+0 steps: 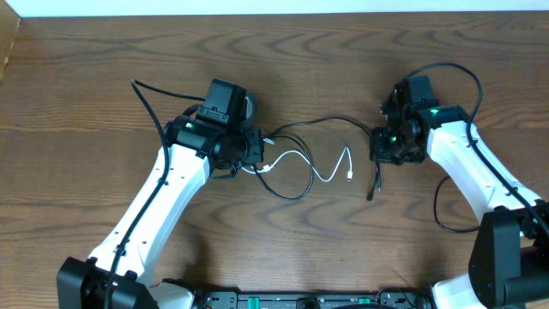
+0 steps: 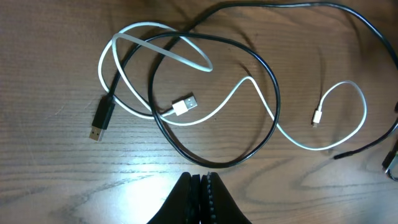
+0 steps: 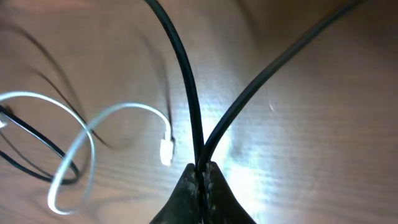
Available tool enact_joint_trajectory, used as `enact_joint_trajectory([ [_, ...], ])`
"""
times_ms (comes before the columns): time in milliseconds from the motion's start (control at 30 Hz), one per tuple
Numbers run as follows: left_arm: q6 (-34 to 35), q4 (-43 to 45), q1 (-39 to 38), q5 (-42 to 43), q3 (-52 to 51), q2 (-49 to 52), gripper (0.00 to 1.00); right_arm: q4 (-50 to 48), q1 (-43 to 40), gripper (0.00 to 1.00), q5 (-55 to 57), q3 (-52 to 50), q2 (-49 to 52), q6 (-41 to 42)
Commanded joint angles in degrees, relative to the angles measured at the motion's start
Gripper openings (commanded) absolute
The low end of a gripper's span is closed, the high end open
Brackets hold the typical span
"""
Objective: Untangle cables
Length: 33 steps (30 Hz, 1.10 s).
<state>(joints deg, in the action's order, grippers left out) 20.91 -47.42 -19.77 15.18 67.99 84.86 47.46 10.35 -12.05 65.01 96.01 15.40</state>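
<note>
A black cable [image 2: 274, 106] and a white cable [image 2: 231, 98] lie looped through each other on the wood table. In the left wrist view the white USB plug [image 2: 185, 104] rests inside the black loop and a black USB plug [image 2: 101, 120] lies to the left. My left gripper [image 2: 202, 178] is shut with nothing in it, just short of the black loop. My right gripper [image 3: 202, 168] is shut on the black cable [image 3: 186, 81], two strands rising from its jaws. The white cable's small plug [image 3: 166, 150] lies to its left. From overhead, both grippers [image 1: 257, 161] [image 1: 378, 160] flank the tangle [image 1: 302, 163].
Thicker black cords [image 1: 150, 107] [image 1: 463, 77] run from each arm over the table. A loose black cable end [image 1: 372, 190] hangs down below the right gripper. The table's far edge [image 1: 274, 12] runs along the top of the overhead view.
</note>
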Motion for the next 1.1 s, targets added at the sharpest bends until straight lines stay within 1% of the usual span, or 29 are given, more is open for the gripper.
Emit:
enact_joint_trajectory([
  [0,-0.5,-0.1,0.0,0.7,-0.1,0.5,0.08,1.8,0.2,0.02,3.1,0.0,-0.1,-1.3],
  [33,-0.5,-0.1,0.0,0.7,-0.1,0.5,0.08,2.3,0.2,0.01,4.3,0.0,-0.1,-1.3],
  [167,-0.5,-0.1,0.0,0.7,-0.1,0.5,0.08,3.3,0.1,0.01,8.0,0.0,-0.1,-1.3],
  [1067,-0.5,-0.1,0.0,0.7,-0.2,0.5,0.08,4.3,0.2,0.01,8.3,0.0,-0.1,-1.3],
])
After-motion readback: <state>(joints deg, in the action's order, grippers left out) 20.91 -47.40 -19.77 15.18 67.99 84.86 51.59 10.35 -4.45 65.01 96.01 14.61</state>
